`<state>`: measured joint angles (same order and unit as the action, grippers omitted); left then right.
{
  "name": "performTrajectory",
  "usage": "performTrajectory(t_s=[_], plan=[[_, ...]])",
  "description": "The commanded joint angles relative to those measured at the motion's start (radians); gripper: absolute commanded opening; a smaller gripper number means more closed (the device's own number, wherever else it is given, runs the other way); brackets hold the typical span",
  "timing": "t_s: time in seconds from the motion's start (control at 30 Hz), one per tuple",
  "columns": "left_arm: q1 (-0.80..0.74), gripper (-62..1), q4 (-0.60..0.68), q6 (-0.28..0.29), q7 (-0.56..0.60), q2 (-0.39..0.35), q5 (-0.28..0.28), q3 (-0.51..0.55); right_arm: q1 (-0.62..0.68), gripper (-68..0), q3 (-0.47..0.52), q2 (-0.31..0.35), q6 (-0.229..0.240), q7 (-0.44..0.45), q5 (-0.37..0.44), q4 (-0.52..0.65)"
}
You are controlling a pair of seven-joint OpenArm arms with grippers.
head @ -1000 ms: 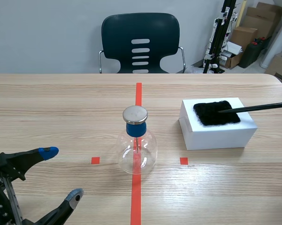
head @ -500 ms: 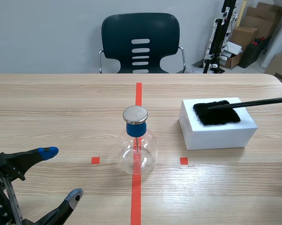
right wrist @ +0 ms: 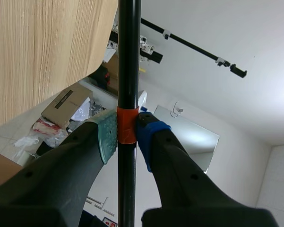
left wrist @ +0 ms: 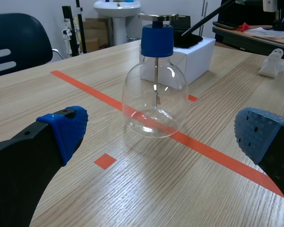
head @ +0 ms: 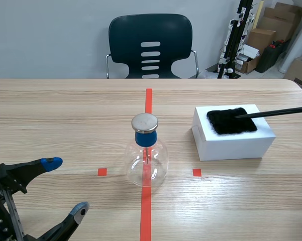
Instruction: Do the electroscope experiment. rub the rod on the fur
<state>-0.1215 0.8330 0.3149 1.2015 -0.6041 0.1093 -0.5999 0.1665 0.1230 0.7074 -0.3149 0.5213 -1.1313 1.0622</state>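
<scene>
A thin black rod [head: 274, 112] comes in from the right edge, and its tip rests on the black fur [head: 231, 121] on top of a white box [head: 233, 136]. In the right wrist view my right gripper [right wrist: 127, 137] is shut on the rod [right wrist: 128, 56] at its orange-red band. That gripper is outside the scene view. The glass flask electroscope [head: 147, 156], with a blue neck and a metal cap [head: 144, 122], stands on the red tape line. My left gripper [head: 66, 187] is open near the table's front left, with the flask [left wrist: 155, 94] ahead of it.
A dark chair [head: 151, 46] stands behind the table's far edge. Cardboard boxes [head: 271, 30] and a black stand are at the back right. Bare wooden table [head: 65, 115] lies left of the flask, and its edge [right wrist: 47, 47] shows in the right wrist view.
The rod's tip slid left across the fur, then back toward the right. The left arm and the flask have not moved.
</scene>
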Motion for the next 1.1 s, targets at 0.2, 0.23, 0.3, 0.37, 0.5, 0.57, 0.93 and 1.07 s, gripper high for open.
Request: performTrajectory(t_s=[0.2,0.23,0.3,0.37,0.5,0.57,0.93,1.07], plan=[[0.005,1.4,0.019,0.002,0.014,-0.003,0.006,0.006,-0.012,-67.3,0.012,-0.048,-0.007,0.0,-0.036,0.087],[0.005,1.4,0.019,0.002,0.014,-0.003,0.006,0.006,-0.012,-67.3,0.012,-0.048,-0.007,-0.001,-0.036,0.087],[0.005,1.4,0.019,0.002,0.014,-0.003,0.006,0.006,-0.011,-67.3,0.012,-0.046,-0.007,-0.023,-0.035,0.087],[0.005,1.4,0.019,0.002,0.014,-0.003,0.006,0.006,0.006,-67.3,0.017,-0.031,-0.007,-0.037,-0.027,0.086],[0.005,1.4,0.019,0.002,0.014,-0.003,0.006,0.006,0.055,-67.3,0.03,0.012,-0.006,-0.037,0.012,0.086],[0.005,1.4,0.019,0.002,0.014,-0.003,0.006,0.006,0.071,-67.3,0.038,0.024,-0.007,-0.037,0.018,0.086],[0.005,1.4,0.019,0.002,0.014,-0.003,0.006,0.006,0.048,-67.3,0.044,-0.025,-0.007,-0.035,-0.035,0.087],[0.005,1.4,0.019,0.002,0.014,-0.003,0.006,0.006,0.025,-67.3,0.029,-0.068,-0.007,-0.033,-0.075,0.089]])
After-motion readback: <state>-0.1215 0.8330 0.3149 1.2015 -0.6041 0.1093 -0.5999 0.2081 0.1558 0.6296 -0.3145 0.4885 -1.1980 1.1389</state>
